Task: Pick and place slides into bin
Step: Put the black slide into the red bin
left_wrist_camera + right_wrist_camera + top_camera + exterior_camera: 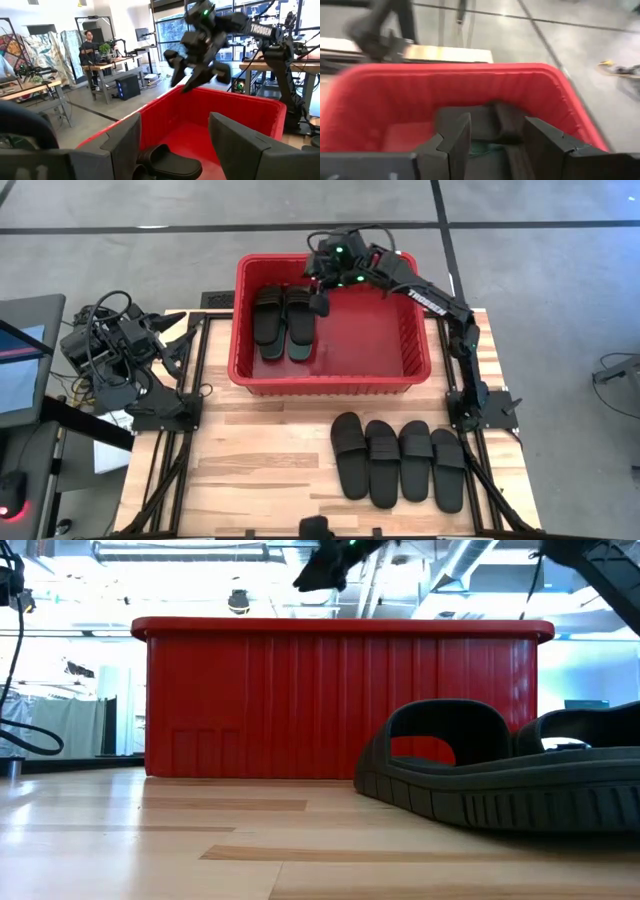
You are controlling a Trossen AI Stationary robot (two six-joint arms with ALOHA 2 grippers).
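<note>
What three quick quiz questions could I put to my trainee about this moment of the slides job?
1. How many slides lie on the table outside the bin?
2. True or false: the right gripper hangs over the bin with its jaws shut on a slide.
3. Where is the left gripper? A: over the bin. B: at the table's left edge, away from the slides. C: on the row of slides.

Key: 1. Four, in a row in front of the bin. 2. False: the jaws are open and empty. 3. B.
</note>
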